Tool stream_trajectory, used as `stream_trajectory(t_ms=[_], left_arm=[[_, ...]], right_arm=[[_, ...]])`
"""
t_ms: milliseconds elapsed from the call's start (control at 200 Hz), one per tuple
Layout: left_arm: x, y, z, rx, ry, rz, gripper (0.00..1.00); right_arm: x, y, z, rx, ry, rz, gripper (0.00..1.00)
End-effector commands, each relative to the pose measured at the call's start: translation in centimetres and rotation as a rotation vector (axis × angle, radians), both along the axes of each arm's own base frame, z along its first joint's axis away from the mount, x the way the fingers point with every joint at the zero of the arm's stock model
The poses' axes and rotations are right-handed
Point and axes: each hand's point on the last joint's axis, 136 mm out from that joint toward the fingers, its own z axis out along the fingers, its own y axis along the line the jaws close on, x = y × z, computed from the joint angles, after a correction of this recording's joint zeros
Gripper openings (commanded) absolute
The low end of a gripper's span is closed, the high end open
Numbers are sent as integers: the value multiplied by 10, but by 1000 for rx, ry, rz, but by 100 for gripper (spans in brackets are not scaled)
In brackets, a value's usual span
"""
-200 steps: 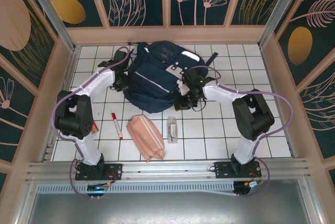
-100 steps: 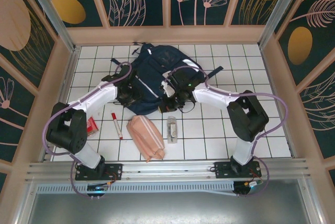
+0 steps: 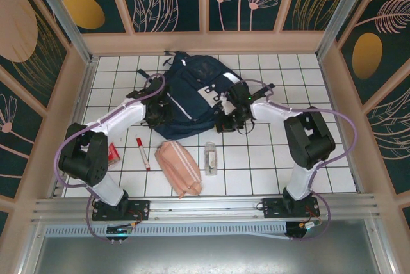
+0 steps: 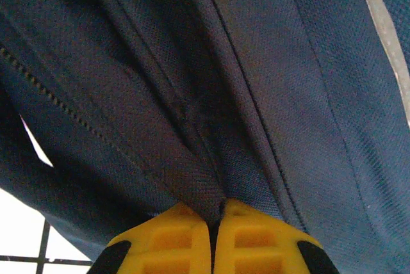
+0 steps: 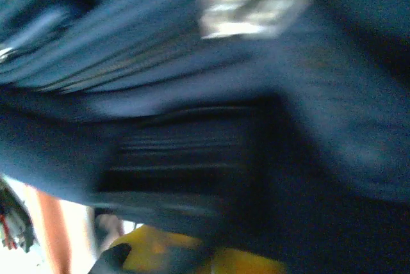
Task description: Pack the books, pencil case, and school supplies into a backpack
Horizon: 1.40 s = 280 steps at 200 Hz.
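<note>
left gripper (image 4: 215, 215) clamped on backpack (image 3: 192, 88) fold | right gripper (image 3: 226, 123) at backpack's right side, grip unreadable (wrist view blurred)

backpack (image 3: 192, 91) at the far middle | pencil case (image 3: 179, 168) in front of it | marker pen (image 3: 142, 153) left of that, flat pack (image 3: 113, 153) further left | small case (image 3: 211, 158) just right

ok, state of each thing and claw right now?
backpack: lying flat, fabric fold pinched
left claw: shut on backpack
right claw: at backpack's edge, too blurred to tell
pencil case: loose on table, unpacked
marker pen: loose, unpacked
clear case: loose, unpacked
red flat pack: loose, beside left arm
</note>
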Motion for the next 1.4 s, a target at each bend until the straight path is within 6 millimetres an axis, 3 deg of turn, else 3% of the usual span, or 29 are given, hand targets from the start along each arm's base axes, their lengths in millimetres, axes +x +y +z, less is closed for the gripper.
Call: stream_trajectory(t_ms=[0, 200, 250, 305, 395, 480, 581, 661, 781, 856, 1036, 1156, 1241, 1396], left_arm=[[7, 14, -1, 84, -12, -51, 0], [10, -16, 12, -35, -21, -158, 0], [8, -30, 19, -94, -25, -186, 12], [5, -48, 29, -167, -34, -217, 14], [-3, -81, 46, -270, -71, -281, 19], [-15, -111, 62, -355, -85, -355, 26], [-26, -134, 82, -406, -97, -450, 40], [-27, -136, 102, -340, -137, -551, 46], [-5, -123, 139, -134, -350, -658, 49], [6, -123, 146, -65, -449, -701, 54], [17, -156, 123, 46, -456, -697, 62], [14, -176, 73, 149, -356, -718, 63], [16, -176, 44, 213, -296, -706, 65], [18, -173, 3, 248, -207, -647, 66]], right_arm=[[14, -52, -12, -136, -1, -115, 0], [27, -49, 7, -82, -36, -158, 11], [31, -52, 13, -88, -57, -173, 14], [35, -56, 19, -97, -78, -192, 16], [42, -76, 24, -124, -99, -260, 16], [48, -106, 23, -178, -99, -355, 16], [50, -131, 29, -195, -108, -426, 21], [51, -143, 42, -192, -137, -452, 30], [54, -157, 66, -191, -213, -505, 42], [57, -163, 82, -182, -273, -547, 47], [59, -189, 123, -197, -451, -693, 56], [54, -222, 150, -252, -589, -867, 71], [49, -228, 169, -231, -703, -879, 99], [39, -225, 186, -180, -772, -852, 99]])
